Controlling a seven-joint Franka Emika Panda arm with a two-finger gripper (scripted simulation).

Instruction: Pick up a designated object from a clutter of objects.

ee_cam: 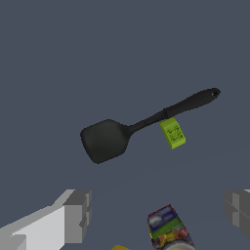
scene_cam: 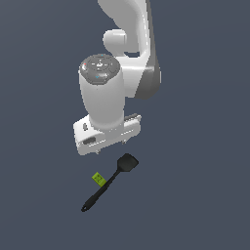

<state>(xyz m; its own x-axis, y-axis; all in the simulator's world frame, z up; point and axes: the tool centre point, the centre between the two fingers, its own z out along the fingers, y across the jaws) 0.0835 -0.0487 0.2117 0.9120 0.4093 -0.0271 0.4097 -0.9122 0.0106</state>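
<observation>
A white robot arm (scene_cam: 128, 58) comes down from the top of the exterior view, its wrist bent so the hand points straight down at a plain dark grey-blue floor (scene_cam: 205, 195). The hand's broad white body hides the fingers almost entirely in this view.

The wrist view looks down past the gripper (ee_cam: 158, 215). One grey finger pad (ee_cam: 77, 215) with its white mount shows at one edge of the picture, and the other grey finger pad (ee_cam: 239, 210) at the opposite edge. The jaws are spread wide, with a broad empty gap between them. They hold nothing and touch nothing.

Going left to right in the wrist view: a long black spatula (ee_cam: 141, 124) lies flat on the floor ahead of the open jaws, its wide blade toward the first pad's side and its thin handle running away toward the other side. The tiny lime-green block (ee_cam: 172, 133) lies against the spatula's handle, on the side nearer the jaws, apparently touching it. It is well ahead of the fingertips, not between them. Closer in, within the gap between the jaws, stands a small multicoloured can (ee_cam: 167, 229), and a sliver of a yellow bottle (ee_cam: 118, 247) shows beside it.

In the exterior view, the block (scene_cam: 98, 179) and spatula (scene_cam: 110, 181) lie just beyond the hand.
</observation>
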